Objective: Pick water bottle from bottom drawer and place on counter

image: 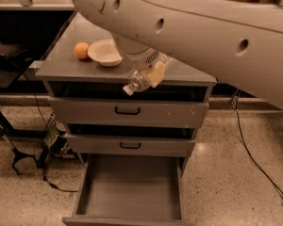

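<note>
My gripper [153, 74] hangs under the big pale arm and is shut on the water bottle [137, 82]. The bottle is clear and crinkled and tilts with its white cap down to the left. It is held over the front edge of the counter [66, 66], above the top drawer's front. One yellowish finger pad [156, 72] lies against the bottle's side. The bottom drawer [129, 187] is pulled wide open below, and its grey tray holds nothing that I can see.
A white bowl [105, 52] and an orange [81, 50] sit on the counter's left part, close to the gripper. Two upper drawers with black handles [127, 110] stand slightly open. Cables and a black stand [23, 157] are on the floor at left.
</note>
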Robot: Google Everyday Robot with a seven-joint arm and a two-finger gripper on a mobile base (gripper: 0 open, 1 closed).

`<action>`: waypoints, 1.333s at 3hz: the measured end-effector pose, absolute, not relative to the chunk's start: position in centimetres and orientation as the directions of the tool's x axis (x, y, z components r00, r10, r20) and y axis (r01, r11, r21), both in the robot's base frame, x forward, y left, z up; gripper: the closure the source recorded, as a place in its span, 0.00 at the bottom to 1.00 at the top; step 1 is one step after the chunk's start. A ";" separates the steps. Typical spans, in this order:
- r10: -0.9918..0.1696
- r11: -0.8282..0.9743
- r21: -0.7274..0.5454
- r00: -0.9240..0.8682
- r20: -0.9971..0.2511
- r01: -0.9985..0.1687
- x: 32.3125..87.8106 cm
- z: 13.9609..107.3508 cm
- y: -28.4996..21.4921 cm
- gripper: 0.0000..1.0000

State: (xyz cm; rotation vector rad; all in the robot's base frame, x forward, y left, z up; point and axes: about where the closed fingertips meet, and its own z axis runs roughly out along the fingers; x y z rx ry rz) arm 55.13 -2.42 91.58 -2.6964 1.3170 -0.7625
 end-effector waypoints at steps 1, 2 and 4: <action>-0.747 -0.645 -0.275 0.512 0.423 -0.713 60.5 91.5 0.0 1.00; -0.754 -0.635 -0.291 0.492 0.436 -0.716 66.1 90.1 2.0 1.00; -0.788 -0.578 -0.303 0.421 0.449 -0.758 72.3 87.6 2.1 1.00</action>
